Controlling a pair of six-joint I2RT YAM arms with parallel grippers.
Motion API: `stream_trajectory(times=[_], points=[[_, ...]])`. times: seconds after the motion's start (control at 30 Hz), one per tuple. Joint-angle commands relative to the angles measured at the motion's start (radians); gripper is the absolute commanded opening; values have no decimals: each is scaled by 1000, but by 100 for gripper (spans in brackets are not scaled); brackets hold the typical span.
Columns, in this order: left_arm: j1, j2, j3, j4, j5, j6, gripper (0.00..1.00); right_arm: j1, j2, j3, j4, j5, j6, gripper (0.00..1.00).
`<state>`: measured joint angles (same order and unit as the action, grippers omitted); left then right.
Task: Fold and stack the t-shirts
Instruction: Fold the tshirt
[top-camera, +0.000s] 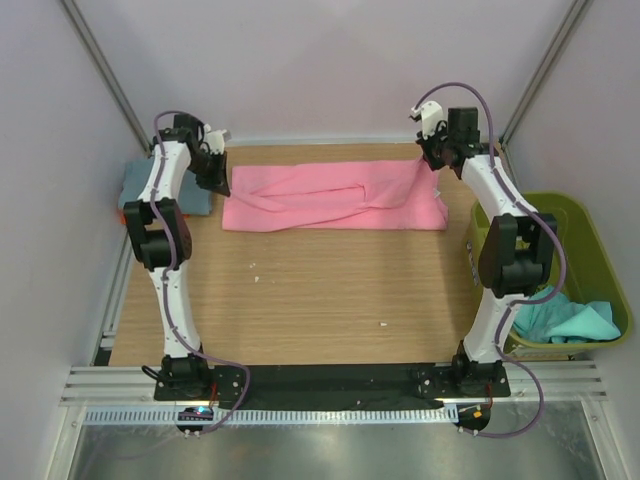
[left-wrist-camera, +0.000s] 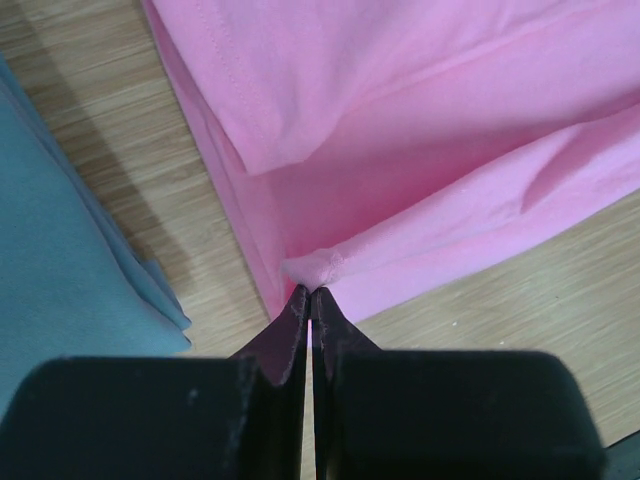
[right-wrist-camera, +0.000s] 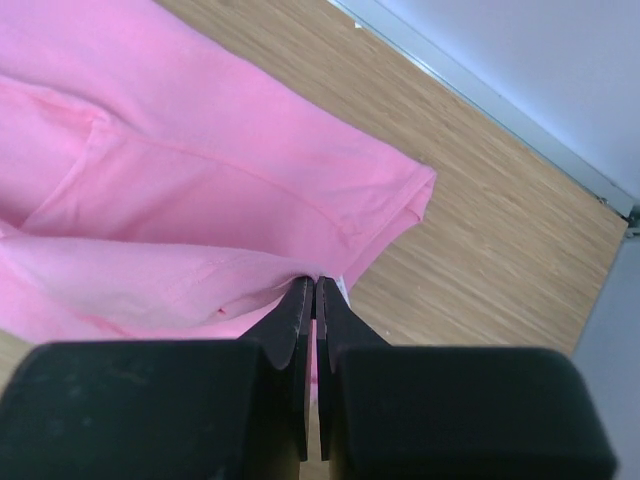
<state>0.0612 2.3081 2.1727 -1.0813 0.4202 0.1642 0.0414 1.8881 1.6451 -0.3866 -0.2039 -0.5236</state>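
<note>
**A:** Two end effectors and three shirts to enter; cloth first, please.

**B:** Item one: bright pink cloth t-shirt (top-camera: 335, 198); lies as a long band from left to right across the far part of the light wood-grain bench (top-camera: 300, 330); its layers are folded over one another, with soft creases along its length.

**A:** Item two?

**B:** Dusty grey-blue folded cloth shirt (top-camera: 135, 185); sits at the far left edge of the bench, near the pink one's left end; the left wrist view shows a strip of bare wood between them, so they are apart.

**A:** Item three?

**B:** Teal crumpled cloth shirt (top-camera: 570, 320); lies inside the olive-green plastic basket (top-camera: 590, 215), which stands off the right side of the bench, beside the right arm.

**A:** And the end effectors?

**B:** Left end effector (left-wrist-camera: 310, 295): black fingers pressed together; clamped on a puckered bit of the pink shirt's edge at its left end, low over the wood. Right end effector (right-wrist-camera: 316, 285): fingers likewise together; pinching the pink cloth at its right end, where the fabric gathers into the tips; a small white tag shows just beside them. Both arms stretch to the far side of the bench, one at each end of the pink band.
</note>
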Motion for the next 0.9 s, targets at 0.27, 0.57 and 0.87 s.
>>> stream_trajectory(times=[0.27,0.57,0.87], points=[[-6,56,104,58,-72,-23,0,-9,204,251,78,14,50,1],[-24,117,191,89,-109,-35,0,-9,310,369,107,26,83,1],[-89,160,240,136,-253,-75,23,2,398,430,195,142,111,38]])
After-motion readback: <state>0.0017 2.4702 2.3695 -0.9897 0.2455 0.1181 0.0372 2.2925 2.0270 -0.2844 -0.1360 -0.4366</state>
